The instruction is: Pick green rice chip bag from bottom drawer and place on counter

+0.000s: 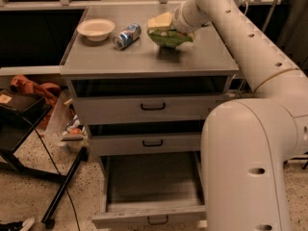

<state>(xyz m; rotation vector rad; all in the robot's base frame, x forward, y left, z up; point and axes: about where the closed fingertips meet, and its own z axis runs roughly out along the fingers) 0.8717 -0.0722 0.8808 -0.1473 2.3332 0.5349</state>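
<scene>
Looming across the right of the view, the robot arm reaches up and over to the rear of the tabletop, the flat grey top of the cabinet. Below it the bottom drawer stands pulled out and shows only bare metal floor. The two shallower drawers above it are pushed in. A white bowl sits at the tabletop's left rear.

The green rice chip bag is at the right rear, against the end effector, which comes at it from the right. A shadow lies under the bag. You cannot tell whether the end effector is clamped on the bag or free of it.

Treat the bag as light, soft and crinkly, with slick foil. It will likely crush or slide under a hard pinch, so take it by an upper edge or seam. A blue-and-white can lies on its side between bowl and bag.
</scene>
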